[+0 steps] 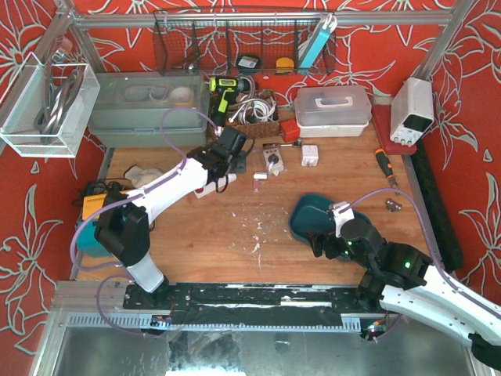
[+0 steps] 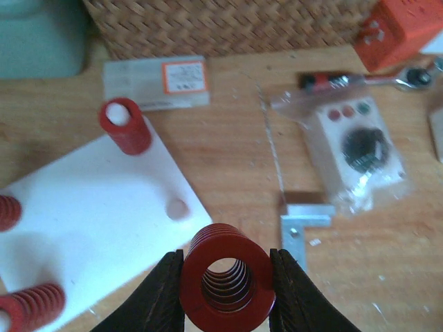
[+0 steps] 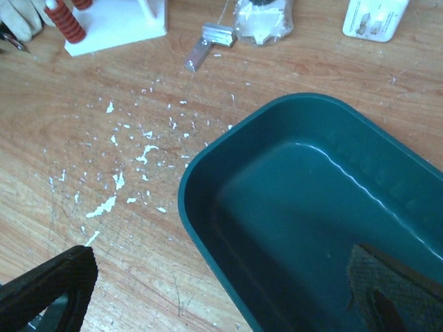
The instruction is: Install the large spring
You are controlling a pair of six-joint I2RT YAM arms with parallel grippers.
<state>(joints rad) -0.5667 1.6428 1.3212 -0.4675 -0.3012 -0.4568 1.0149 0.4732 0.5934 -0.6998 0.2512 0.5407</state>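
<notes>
my left jaws clamped on a large red spring (image 2: pixel 228 257) near the white plate (image 2: pixel 90 207), my right jaws wide astride a teal tub (image 3: pixel 208 214) rim

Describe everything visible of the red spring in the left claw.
The large spring is a red coil, seemingly painted metal, its thick turns packed close around a hollow bore. Seen end-on, the bore faces the camera. The left claw grips it, a black finger pressed against each side. It is by the near edge of the white plate, close to a small round spot; it is held up clear of the plate.
</notes>
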